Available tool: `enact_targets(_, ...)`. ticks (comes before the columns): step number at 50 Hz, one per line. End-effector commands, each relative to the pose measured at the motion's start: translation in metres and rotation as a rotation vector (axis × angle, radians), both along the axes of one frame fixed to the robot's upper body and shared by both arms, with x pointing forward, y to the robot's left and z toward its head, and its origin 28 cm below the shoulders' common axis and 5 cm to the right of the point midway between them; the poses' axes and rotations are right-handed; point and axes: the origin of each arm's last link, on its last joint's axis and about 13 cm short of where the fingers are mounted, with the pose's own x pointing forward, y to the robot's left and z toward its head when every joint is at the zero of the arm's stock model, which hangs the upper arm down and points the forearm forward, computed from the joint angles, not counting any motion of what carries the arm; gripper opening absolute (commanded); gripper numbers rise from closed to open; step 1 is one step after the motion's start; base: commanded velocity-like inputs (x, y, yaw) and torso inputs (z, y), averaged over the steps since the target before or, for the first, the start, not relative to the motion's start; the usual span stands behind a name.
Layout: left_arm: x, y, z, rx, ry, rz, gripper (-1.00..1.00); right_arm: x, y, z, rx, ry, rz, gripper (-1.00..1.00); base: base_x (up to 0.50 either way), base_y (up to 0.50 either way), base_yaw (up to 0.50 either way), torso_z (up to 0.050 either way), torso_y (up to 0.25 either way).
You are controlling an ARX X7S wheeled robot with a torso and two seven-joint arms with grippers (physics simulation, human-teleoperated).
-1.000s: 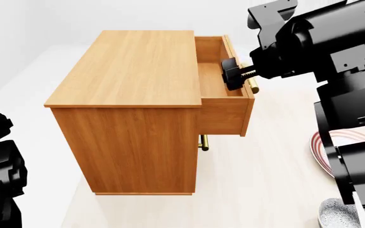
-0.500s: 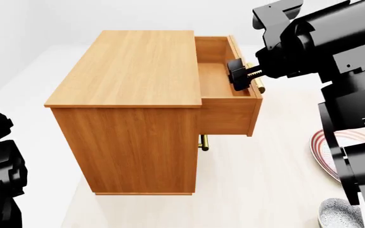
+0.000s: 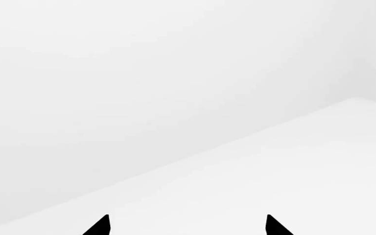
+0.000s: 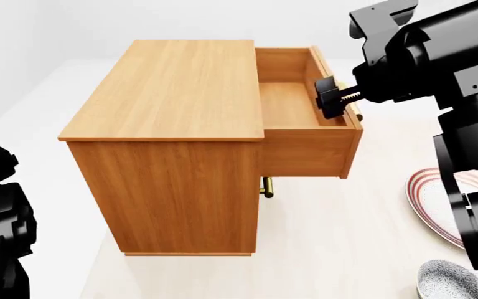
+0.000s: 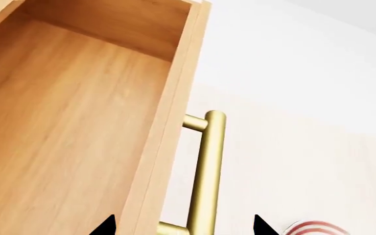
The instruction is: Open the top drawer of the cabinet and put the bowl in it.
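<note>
The top drawer (image 4: 305, 118) stands pulled well out of the cabinet (image 4: 172, 149), its shallow wooden box open to view and bare inside, the front panel hanging out toward the right side of the pale floor (image 4: 347, 249). The right gripper (image 4: 332, 99) sits at the drawer's front edge, its black fingers (image 4: 328, 107) straddling the front panel at the brass handle (image 5: 207, 171); from the right wrist view the two fingertips show either side of the bar and the panel's edge, spread wide around them, though whether they actually press on the handle I cannot tell. Below the open drawer, a stub of another brass handle (image 4: 266, 186) peeks out from a lower drawer front. The bowl (image 4: 450, 281), speckled blue-grey, rests on the floor near the robot's right side, well apart from the cabinet, and just beyond it lies a red-ringed white plate (image 4: 430, 202), partly hidden by the right arm. The left gripper (image 3: 186, 227) is off to the other side, away from everything, its two finger tips set wide apart with only blank white surface between them.
</note>
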Motion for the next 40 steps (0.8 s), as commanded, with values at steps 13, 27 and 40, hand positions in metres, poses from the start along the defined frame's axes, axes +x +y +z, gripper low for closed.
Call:
enact_targets(13,0.0,0.0,0.0,0.0,-0.001,-0.001,1.0,0.002,-0.025,-0.008,-0.108,-0.003,-0.116,1.0,0.0,0.0,0.0,0.0,0.0)
enact_targets(27,0.0,0.0,0.0,0.001,0.0,-0.001,1.0,0.001,-0.034,-0.004,-0.108,-0.01,-0.151,1.0,0.0,0.0,0.0,0.0,0.0)
enact_targets(40,0.001,-0.001,0.0,0.002,-0.002,-0.002,1.0,-0.001,-0.045,-0.003,-0.126,-0.015,-0.192,1.0,0.0,0.0,0.0,0.0,0.0)
